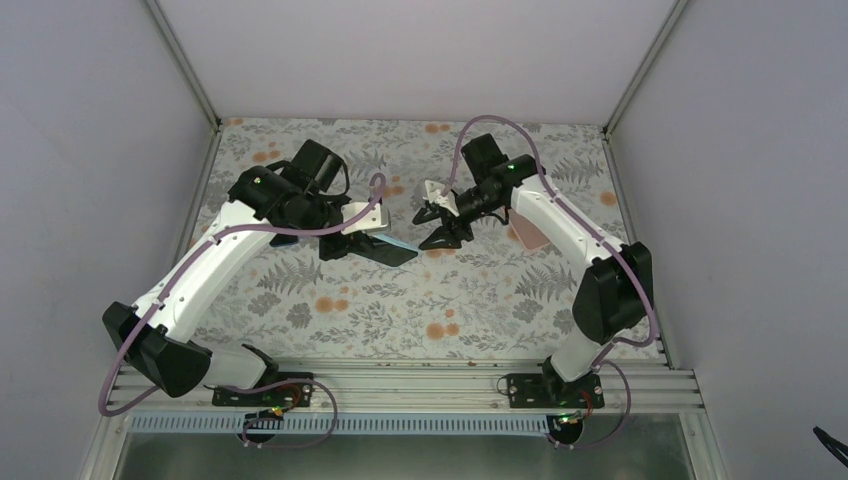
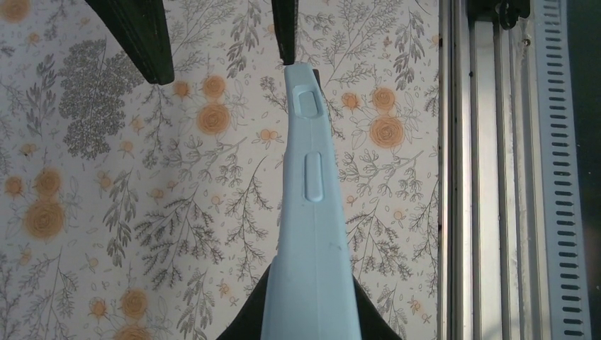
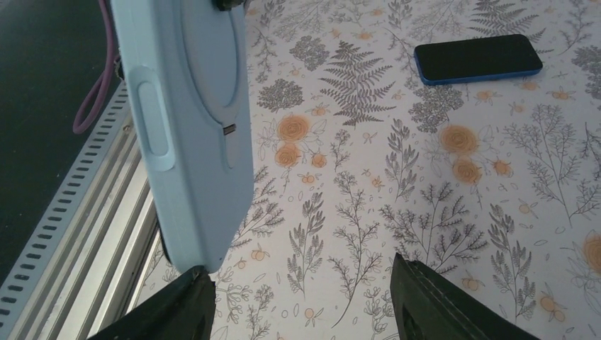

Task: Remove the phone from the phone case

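Our left gripper (image 1: 345,243) pinches the pale blue rubbery phone case (image 2: 312,212), up over the flowery table (image 1: 480,300). It looks light and bendy — our right gripper (image 3: 301,297), spread wide, should peel its free corner.

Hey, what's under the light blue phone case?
Only the floral table, since the left gripper holds the phone case aloft. The patch directly beneath is hidden.

Floral-patterned table (image 1: 400,300), 1 pinkish flat item (image 1: 527,234), maybe a card, aluminium rail (image 1: 400,381).
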{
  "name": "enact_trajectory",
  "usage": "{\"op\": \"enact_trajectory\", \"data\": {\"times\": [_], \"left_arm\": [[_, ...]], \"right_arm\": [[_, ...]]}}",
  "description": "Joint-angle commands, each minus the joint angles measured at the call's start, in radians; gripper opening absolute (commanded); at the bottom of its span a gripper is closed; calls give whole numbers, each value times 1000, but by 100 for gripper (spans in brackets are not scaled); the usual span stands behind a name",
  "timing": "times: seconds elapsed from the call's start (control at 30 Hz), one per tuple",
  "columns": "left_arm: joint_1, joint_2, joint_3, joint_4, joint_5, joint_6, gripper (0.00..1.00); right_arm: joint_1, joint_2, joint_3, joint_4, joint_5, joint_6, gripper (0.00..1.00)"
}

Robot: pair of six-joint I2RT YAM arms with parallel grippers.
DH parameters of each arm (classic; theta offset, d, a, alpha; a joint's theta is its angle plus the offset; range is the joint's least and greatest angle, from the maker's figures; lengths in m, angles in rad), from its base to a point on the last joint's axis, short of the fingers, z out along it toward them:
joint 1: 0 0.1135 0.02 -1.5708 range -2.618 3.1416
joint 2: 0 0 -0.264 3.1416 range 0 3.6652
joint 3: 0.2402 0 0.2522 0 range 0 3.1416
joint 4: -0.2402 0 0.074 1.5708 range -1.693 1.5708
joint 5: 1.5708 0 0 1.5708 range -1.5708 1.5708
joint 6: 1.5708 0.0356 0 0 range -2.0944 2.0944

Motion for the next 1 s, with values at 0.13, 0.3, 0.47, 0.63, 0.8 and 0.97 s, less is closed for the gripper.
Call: {"op": "enact_trajectory", "data": {"times": [0.13,0.3,0.47,0.63,0.8,0.97], "left_arm": [[3,-14,23,35,39,-8,2],[3,-15,19,36,33,-3,2],[3,-15,19,34,29,-1,2],[3,-20,19,34,31,-2,2],[3,-19,18,34,31,-3,2],[3,-14,14,40,36,-4,2]], "right_arm": [[9,34,37,4,-51,6,64],[8,18,25,-20,-47,-20,63],[8,10,20,-40,-55,-38,62],[8,17,25,-73,-57,-66,62],[8,14,19,-84,-59,-80,62],[11,18,22,-85,-71,-79,61]]}}
